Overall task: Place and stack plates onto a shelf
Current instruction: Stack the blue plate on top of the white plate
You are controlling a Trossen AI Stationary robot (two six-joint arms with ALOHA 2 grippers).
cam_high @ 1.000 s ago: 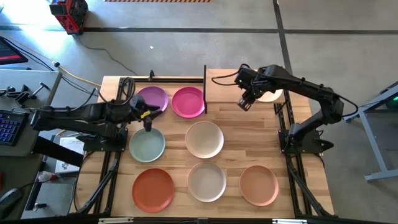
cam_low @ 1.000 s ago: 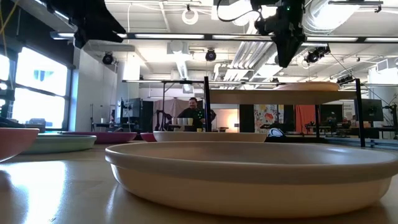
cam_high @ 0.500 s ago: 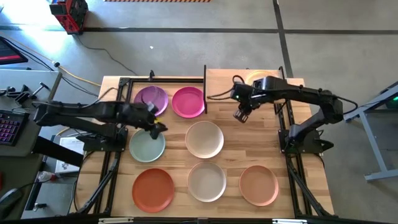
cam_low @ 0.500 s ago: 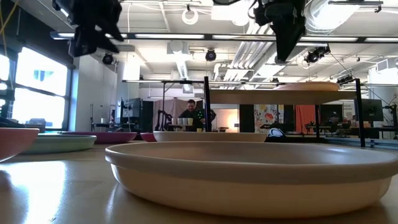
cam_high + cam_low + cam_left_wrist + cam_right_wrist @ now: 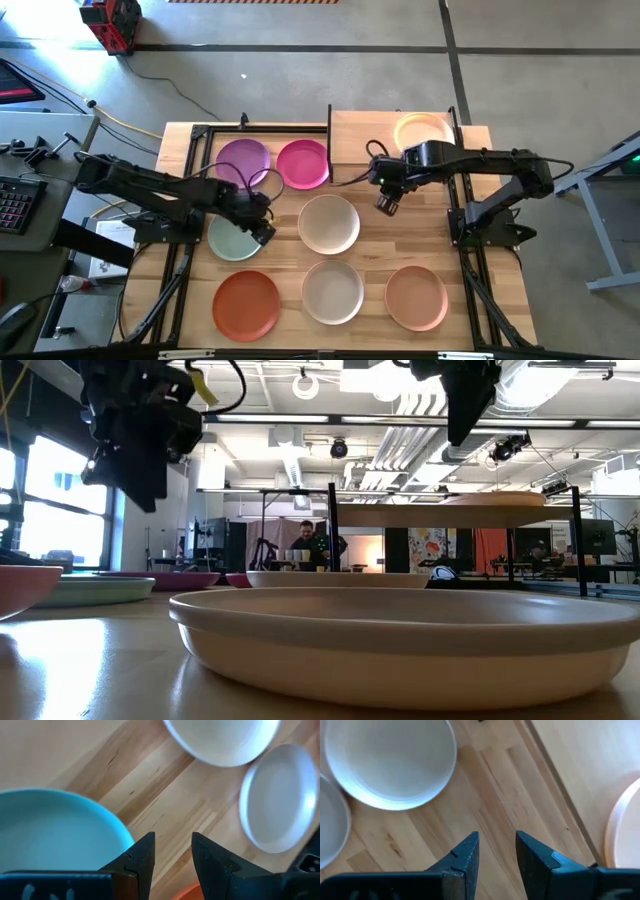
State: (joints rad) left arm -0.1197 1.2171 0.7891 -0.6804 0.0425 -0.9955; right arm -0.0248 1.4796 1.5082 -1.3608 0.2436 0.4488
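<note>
Only one round peach plate (image 5: 423,131) sits on the raised light-wood shelf (image 5: 365,128), partly cut off in the right wrist view. Beside that shelf on the wooden table (image 5: 480,260), the round cream plate (image 5: 329,223) lies between both empty claws: the right claw (image 5: 386,203) hovers nearer the shelf with fingers apart. The left claw (image 5: 264,232), fingers also apart, overhangs and partly hides the round pale mint plate (image 5: 232,240).

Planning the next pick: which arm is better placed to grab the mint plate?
Left. Its end effector hangs open at the mint plate's rim, empty. The right end effector, also open, is across the table by the shelf, nearer the cream plate.
</note>
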